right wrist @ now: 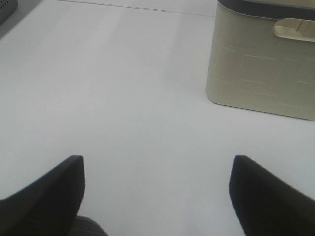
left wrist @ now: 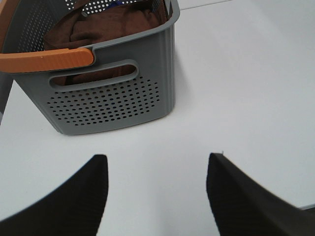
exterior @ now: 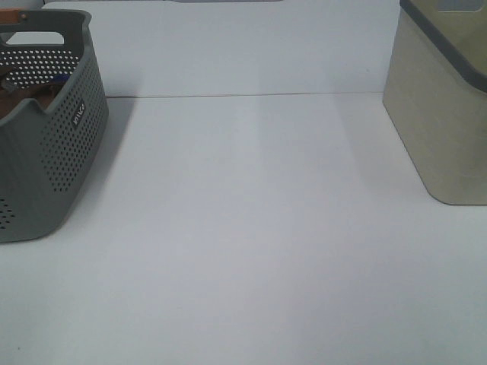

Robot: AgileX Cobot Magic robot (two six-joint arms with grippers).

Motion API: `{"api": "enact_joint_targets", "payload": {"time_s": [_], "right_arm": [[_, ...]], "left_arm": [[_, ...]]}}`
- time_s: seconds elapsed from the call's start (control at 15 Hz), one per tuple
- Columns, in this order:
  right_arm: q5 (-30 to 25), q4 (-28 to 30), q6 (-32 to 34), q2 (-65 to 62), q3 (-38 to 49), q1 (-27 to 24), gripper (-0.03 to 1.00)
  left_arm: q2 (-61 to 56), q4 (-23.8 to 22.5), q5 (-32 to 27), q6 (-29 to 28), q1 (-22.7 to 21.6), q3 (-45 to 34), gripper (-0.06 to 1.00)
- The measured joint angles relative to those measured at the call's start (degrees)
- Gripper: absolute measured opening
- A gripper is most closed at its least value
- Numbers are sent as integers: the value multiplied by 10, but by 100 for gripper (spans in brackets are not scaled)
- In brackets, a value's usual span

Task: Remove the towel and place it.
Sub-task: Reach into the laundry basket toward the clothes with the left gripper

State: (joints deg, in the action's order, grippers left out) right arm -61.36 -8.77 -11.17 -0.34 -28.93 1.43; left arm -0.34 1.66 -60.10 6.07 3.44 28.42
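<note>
View of the workspace from above and from both wrists. Counted items: one white table (exterior: pixel 251 228), two containers, one towel, one scrap of blue cloth, two grippers.

(a) Containers. One grey perforated basket (exterior: pixel 61 152) stands at the left edge of the table and carries a single orange handle (left wrist: pixel 44 61) across its rim. One beige bin (exterior: pixel 441 129) with a dark grey rim stands at the right edge, well apart from the basket.

(b) Towel. The single reddish-brown towel (left wrist: pixel 108 27) lies inside the grey basket, bunched in folds below the rim. Part of it shows through the slot handle in the basket's near wall. Crumpled as it is, neither its long axis nor the way it points can be told. The blue cloth (left wrist: pixel 117 3) shows as a small patch at the far side of the basket, just beside the towel.

(c) Grippers. The left gripper (left wrist: pixel 157 156) hangs over bare table near the basket, fingers part open with nothing between them. The right gripper (right wrist: pixel 157 159) hangs over bare table near the bin, spread wide and likewise holding nothing.
</note>
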Motion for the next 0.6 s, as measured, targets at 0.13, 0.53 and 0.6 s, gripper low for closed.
{"api": "enact_joint_targets", "payload": {"time_s": [0.13,0.53,0.6], "right_arm": [[0,0,0,0,0,0,77],[0,0,0,0,0,0,77],[0,0,0,0,0,0,77]], "left_arm": [[0,0,0,0,0,0,57],[0,0,0,0,0,0,57],[0,0,0,0,0,0,57]]}}
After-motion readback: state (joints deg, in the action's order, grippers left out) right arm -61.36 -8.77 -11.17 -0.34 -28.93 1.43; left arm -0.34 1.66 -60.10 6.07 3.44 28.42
